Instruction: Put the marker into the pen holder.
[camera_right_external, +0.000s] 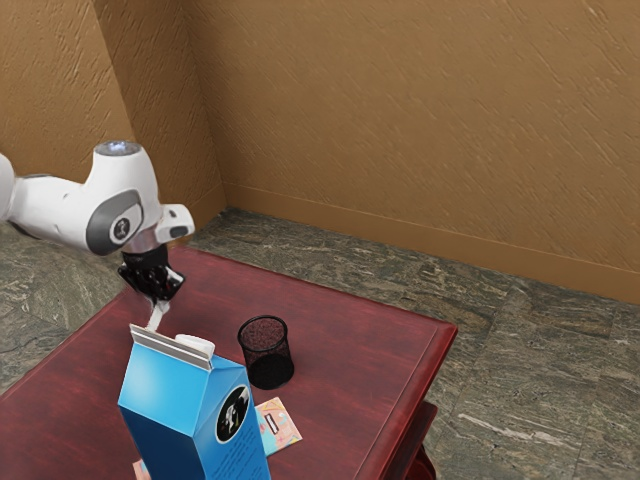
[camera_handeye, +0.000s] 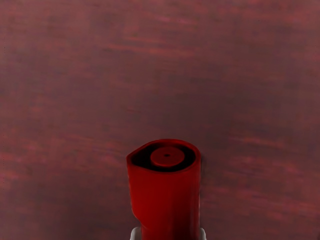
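We have the red marker (camera_handeye: 165, 200) clamped between our fingers (camera_handeye: 135, 234) with one end jutting free, a grip that likely serves for lowering it into the pen holder (camera_right_external: 268, 370), which stands upright and open-mouthed beyond the blue carton (camera_right_external: 175, 400), apart from our hand. The carton should matter little to a path that stays behind it. Beneath us lies the dark red, streaked table (camera_right_external: 350, 345), with a patterned card (camera_right_external: 285, 428) on it, amid grey-green stone flooring (camera_right_external: 540, 380) and rough tan walls (camera_right_external: 420, 120).
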